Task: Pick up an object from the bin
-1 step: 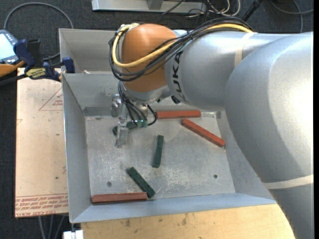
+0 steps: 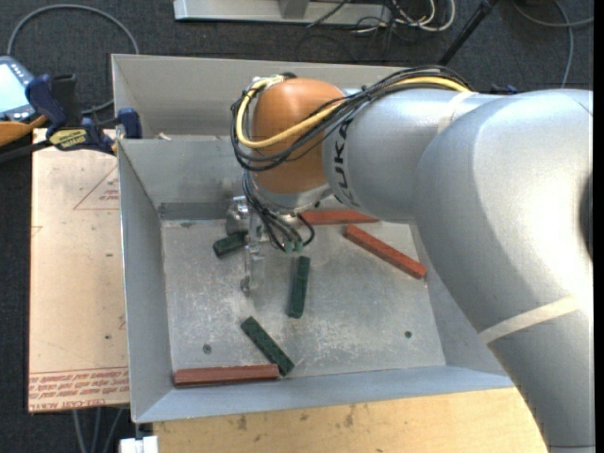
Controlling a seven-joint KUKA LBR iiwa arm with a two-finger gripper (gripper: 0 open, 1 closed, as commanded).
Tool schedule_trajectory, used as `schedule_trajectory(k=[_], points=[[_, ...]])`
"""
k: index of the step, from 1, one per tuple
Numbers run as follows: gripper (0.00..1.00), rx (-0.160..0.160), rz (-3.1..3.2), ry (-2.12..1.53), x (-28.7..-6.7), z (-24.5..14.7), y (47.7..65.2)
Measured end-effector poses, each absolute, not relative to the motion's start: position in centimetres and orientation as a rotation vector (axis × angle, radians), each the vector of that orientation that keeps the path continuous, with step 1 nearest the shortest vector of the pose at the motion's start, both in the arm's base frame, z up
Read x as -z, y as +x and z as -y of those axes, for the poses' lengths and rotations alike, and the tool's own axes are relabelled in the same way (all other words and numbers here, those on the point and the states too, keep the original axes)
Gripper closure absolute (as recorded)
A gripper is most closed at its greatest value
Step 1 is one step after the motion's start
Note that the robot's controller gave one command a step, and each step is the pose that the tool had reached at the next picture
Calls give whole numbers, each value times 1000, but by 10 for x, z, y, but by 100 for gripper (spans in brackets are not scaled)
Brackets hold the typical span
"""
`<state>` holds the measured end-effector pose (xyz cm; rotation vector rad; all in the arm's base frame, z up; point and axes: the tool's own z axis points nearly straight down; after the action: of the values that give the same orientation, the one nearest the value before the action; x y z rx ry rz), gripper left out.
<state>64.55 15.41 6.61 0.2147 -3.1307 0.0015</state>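
- Light wooden boards lie along the left and front of the grey metal bin (image 2: 142,281), whose scuffed floor carries a handful of loose pieces.
- From where I stand, the big silver arm (image 2: 453,177) comes in from the right, its wrist under a rounded orange cover (image 2: 288,125) wrapped in yellow and black cables.
- Below that cover the end effector (image 2: 250,270) points down to the bin floor, left of centre. I cannot tell how far open it is, and I see nothing held in it.
- A short dark green block (image 2: 226,245) lies just beside the end effector, to its left and a little farther back, tilted on the floor.
- A long dark green bar (image 2: 298,287) lies near the end effector's right, nearly upright in the view.
- A slanted dark green bar (image 2: 265,343) lies nearer the front wall, its lower end touching a flat reddish-brown strip (image 2: 226,375) that runs along that wall.
- A slanted reddish-brown strip (image 2: 384,252) lies well off to the right, and a level reddish-brown strip (image 2: 330,217) shows behind it, partly under the wrist.
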Motion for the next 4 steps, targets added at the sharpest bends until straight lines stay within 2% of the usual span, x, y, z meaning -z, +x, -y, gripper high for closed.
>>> schedule_trajectory(k=[1,2,3,4], points=[[0,1,3133,310,-102,-140,652],[0,4,3145,51,-100,-143,657],[0,2,3138,145,-69,-150,656],[0,3,3139,143,-70,-150,657]])
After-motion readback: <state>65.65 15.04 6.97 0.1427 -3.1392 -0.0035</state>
